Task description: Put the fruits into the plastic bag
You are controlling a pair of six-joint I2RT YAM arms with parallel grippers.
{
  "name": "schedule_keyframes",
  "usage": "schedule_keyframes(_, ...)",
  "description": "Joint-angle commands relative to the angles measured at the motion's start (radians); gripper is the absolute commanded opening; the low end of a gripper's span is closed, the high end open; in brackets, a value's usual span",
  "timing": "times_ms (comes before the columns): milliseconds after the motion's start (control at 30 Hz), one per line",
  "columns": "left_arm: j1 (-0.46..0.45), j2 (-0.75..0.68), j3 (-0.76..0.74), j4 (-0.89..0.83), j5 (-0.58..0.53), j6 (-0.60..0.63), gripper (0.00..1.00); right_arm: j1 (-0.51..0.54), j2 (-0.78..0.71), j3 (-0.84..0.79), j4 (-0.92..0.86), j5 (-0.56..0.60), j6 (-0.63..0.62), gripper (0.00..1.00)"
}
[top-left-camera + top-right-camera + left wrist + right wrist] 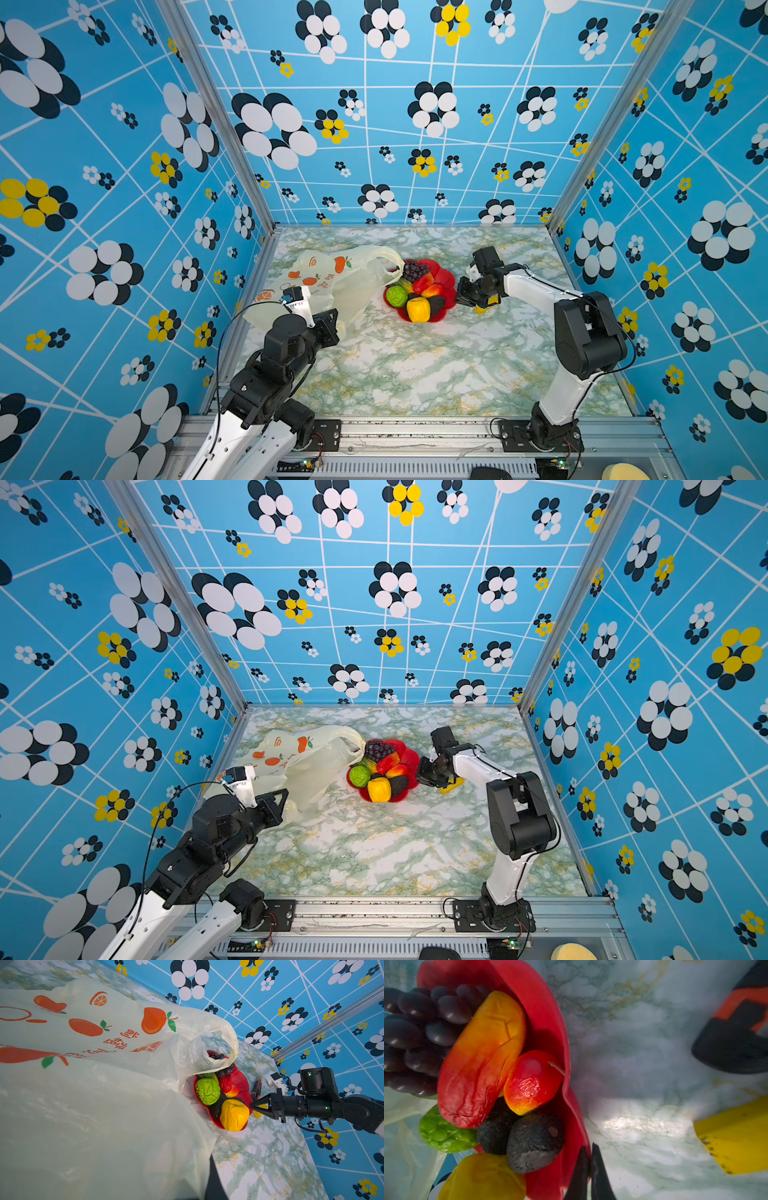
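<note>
— Okay, so we start at the right gripper (pixel 589 1159). Its jaws are pinched onto the rim of the red flower-shaped plate (pixel 446 276), on the side facing away from the bag. The rim sits right between the two black fingers (pixel 600 1180).

— Yep, we see that too. What about the left gripper (pixel 336 330)?

— Pressed together, and as far as we can make out it's clamped on the near edge of the plastic bag (pixel 332 286). Its wrist view is mostly bag film, so we can't see the pinch itself.

— And the fruits (pixel 415 291)?

— Every one we can spot is piled on the plate. The dark purple grape bunch (pixel 413 270) is at the far end and the green fruit (pixel 396 296) is on the bag side. The yellow fruit (pixel 417 309) is nearest the arm bases. There's a long red-orange piece (pixel 423 282) and a smaller one (pixel 432 290) in the middle. The dark oval pieces (pixel 535 1142) sit against the rim, close to the pinch.

— How does the bag sit?

— Crumpled on the marble-patterned table (pixel 415 365) to the left of the plate and touching it, orange prints facing up. One handle loop (pixel 390 259) is draped over the grape end.

— Beyond the right gripper we've also got an orange-black cutter (pixel 256 1088) and a flat yellow strip (pixel 733 1136). Both lie on the table just beside the plate.
</note>
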Motion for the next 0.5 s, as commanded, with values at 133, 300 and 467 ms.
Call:
schedule_keyframes(133, 0.003, 0.014, -0.017, 0.078, 0.065, -0.007, 0.00, 0.001, -0.084, -0.109, -0.051, 0.052, -0.054, 0.00)
schedule_keyframes(300, 0.002, 0.076, -0.034, 0.162, 0.138, -0.014, 0.00, -0.010, -0.132, -0.165, -0.060, 0.067, -0.072, 0.00)
schedule_keyframes(467, -0.017, 0.212, 0.000, 0.262, 0.179, -0.005, 0.00, -0.024, -0.178, -0.232, -0.051, 0.067, -0.076, 0.00)
